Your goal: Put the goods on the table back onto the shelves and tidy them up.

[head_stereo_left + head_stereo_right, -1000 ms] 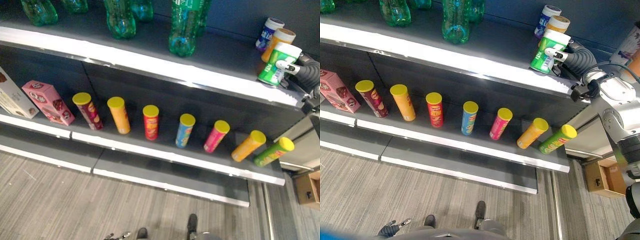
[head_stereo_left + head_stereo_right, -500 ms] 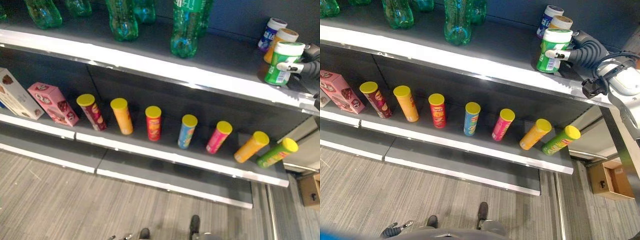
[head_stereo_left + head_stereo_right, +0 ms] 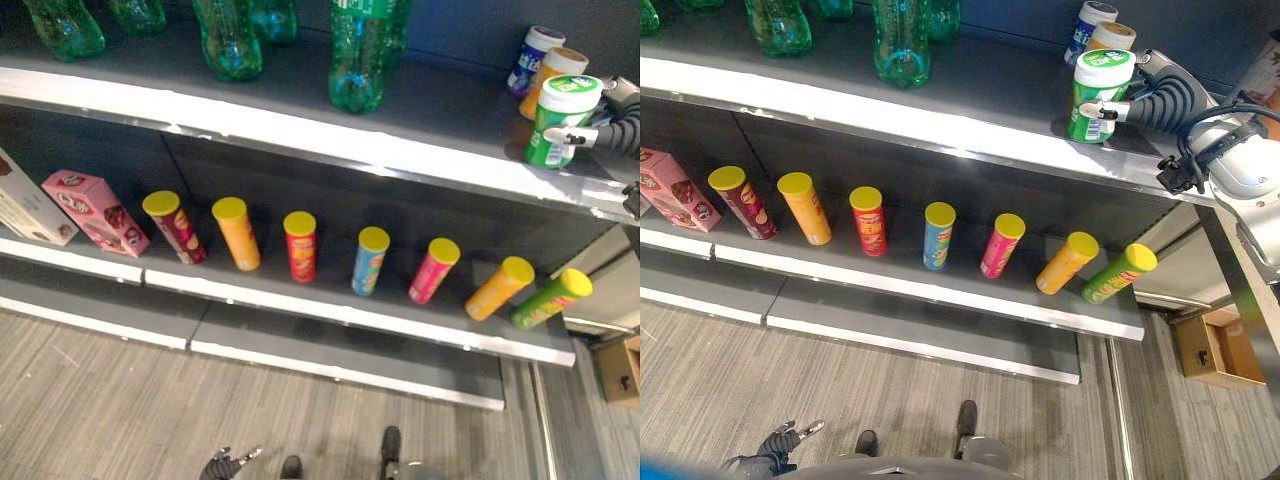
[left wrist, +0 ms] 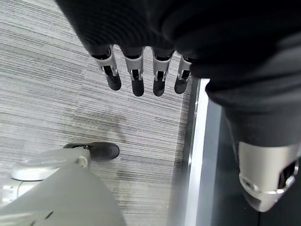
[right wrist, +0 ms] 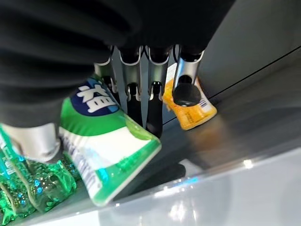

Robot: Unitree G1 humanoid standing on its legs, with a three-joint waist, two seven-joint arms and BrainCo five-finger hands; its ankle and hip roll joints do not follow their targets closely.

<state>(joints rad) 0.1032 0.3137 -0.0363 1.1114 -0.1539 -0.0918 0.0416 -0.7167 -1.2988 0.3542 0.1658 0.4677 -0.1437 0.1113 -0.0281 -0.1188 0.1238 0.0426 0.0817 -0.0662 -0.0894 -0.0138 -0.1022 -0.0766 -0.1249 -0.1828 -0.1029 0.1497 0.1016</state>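
- Holding three tiers, the dark grey metal shelving unit fills most of the head views; its upper tier has clear green plastic bottles standing from eleven to twelve o'clock and small jars at one o'clock.
- Standing on the middle tier, seven yellow-lidded cylindrical snack tubes run from nine o'clock to three o'clock, with a pink cardboard box at the nine o'clock end; the bottom tier looks bare.
- Gripping the task's item, the right hand has its thumb and fingers clamped round the white-lidded green plastic jar at the two o'clock end of the upper tier, just in front of an orange jar and a blue-and-white jar.
- Comparing with a second ago, the green jar has gone from tilted near the shelf's front edge to upright, still close to that edge.
- Reading that change, I judge the placing almost done: the jar seems to rest on the shelf and what remains is letting go and drawing the arm back without knocking the neighbours.
- Showing in the right wrist view, the jar sits beside the fingers, the orange jar beyond them.
- Hanging over the floor at seven o'clock, the left hand is idle, fingers straight and apart, holding nothing.
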